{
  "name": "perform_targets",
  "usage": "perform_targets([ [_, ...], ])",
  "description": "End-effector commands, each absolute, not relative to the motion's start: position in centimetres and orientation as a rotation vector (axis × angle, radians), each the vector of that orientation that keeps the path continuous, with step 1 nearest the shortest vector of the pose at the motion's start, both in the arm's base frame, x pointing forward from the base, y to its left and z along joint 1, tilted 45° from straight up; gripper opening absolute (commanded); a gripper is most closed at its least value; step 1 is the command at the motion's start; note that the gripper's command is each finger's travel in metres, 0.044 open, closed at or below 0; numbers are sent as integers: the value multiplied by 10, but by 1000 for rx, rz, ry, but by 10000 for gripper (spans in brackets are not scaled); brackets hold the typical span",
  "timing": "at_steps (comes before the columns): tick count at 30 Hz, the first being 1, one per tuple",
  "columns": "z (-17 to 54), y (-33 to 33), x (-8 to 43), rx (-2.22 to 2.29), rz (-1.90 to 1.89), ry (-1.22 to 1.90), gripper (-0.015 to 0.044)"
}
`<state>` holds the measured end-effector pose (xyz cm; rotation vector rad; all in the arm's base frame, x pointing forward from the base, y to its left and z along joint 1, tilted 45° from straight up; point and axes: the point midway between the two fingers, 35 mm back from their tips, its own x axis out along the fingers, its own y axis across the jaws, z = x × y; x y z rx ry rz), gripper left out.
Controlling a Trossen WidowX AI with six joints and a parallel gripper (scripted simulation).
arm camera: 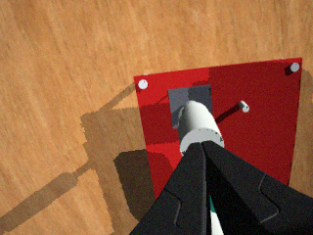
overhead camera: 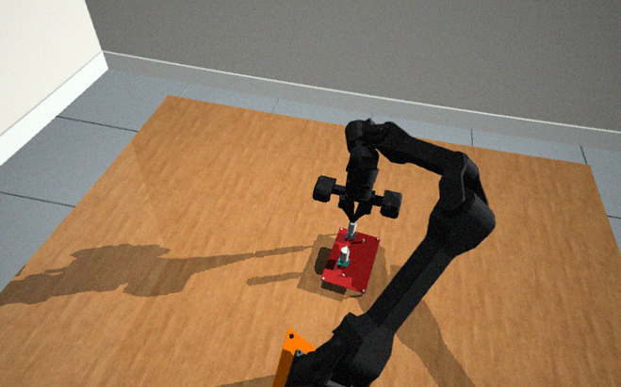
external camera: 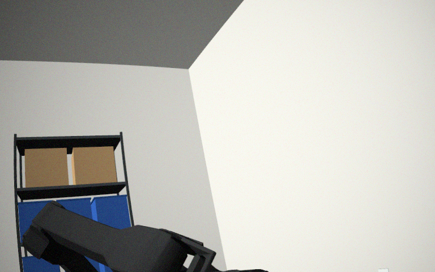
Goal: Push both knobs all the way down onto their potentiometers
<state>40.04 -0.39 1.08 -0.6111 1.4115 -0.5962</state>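
Observation:
The red circuit board (overhead camera: 367, 256) (arm camera: 259, 147) stands on short legs. A white knob (overhead camera: 351, 228) (arm camera: 198, 119) stands upright over the grey potentiometer (overhead camera: 348, 237) (arm camera: 178, 100) near the board's far edge. My gripper (overhead camera: 353, 220) (arm camera: 201, 152) is shut with nothing between its fingers, its tips at the near rim of this knob's top. Whether they press on it, and whether a gap is left under the knob, I cannot tell. The other white knob (overhead camera: 344, 252) stands over the teal potentiometer (overhead camera: 343, 262); in the wrist view the fingers hide most of it.
A small light post (overhead camera: 363, 240) (arm camera: 244, 107) stands on the board beside the grey potentiometer. Light screw heads mark the board's corners. The arm's orange base plate (overhead camera: 286, 379) is at the near edge of the wooden table (overhead camera: 214, 190). The exterior view shows only the arm, shelving (external camera: 68, 141) and walls.

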Motion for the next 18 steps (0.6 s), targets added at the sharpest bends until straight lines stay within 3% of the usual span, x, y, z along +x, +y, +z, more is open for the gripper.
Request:
perform_targets([
  [1, 10, -6, 401, -616, -597, 1411, 0],
  [18, 9, -6, 401, -616, -597, 1411, 0],
])
